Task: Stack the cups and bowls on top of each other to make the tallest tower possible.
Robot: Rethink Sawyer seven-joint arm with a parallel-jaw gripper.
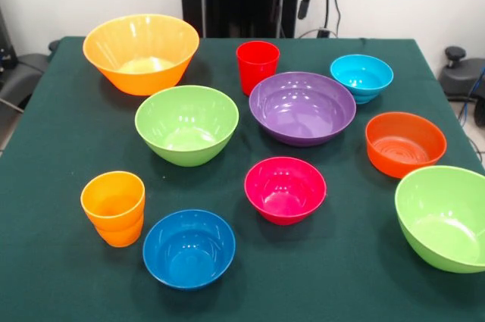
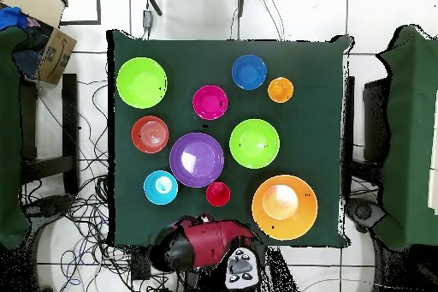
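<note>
- No tower has been started: every piece is seen standing singly and mouth-up on the dark green tablecloth (image 1: 45,261), each apart from its neighbours.
- The red cup (image 1: 258,65) is placed near the far middle of the table, just beside the wide purple bowl (image 1: 302,107); it is judged a likely base, being close to the arm.
- The large yellow-orange bowl (image 1: 141,52) is set at a far corner, and the light blue bowl (image 1: 362,76) beyond the purple one.
- One lime green bowl (image 1: 187,123) is found mid-table; the second lime green bowl (image 1: 444,217) sits at the near edge, partly cut off in the front view.
- The orange bowl (image 1: 405,142), small pink bowl (image 1: 285,189) and dark blue bowl (image 1: 189,248) are spread across the nearer half.
- The orange cup (image 1: 114,207) is seen near the dark blue bowl; a ridge round its wall suggests two cups nested, though this cannot be confirmed.
- The arm (image 2: 210,244) is drawn back over the table's edge by the robot's base. The gripper (image 1: 305,2) is only glimpsed at the top of the front view, and whether it is spread or pressed together cannot be told.
- The wide spacing is judged to leave room for a grasp on each rim.
</note>
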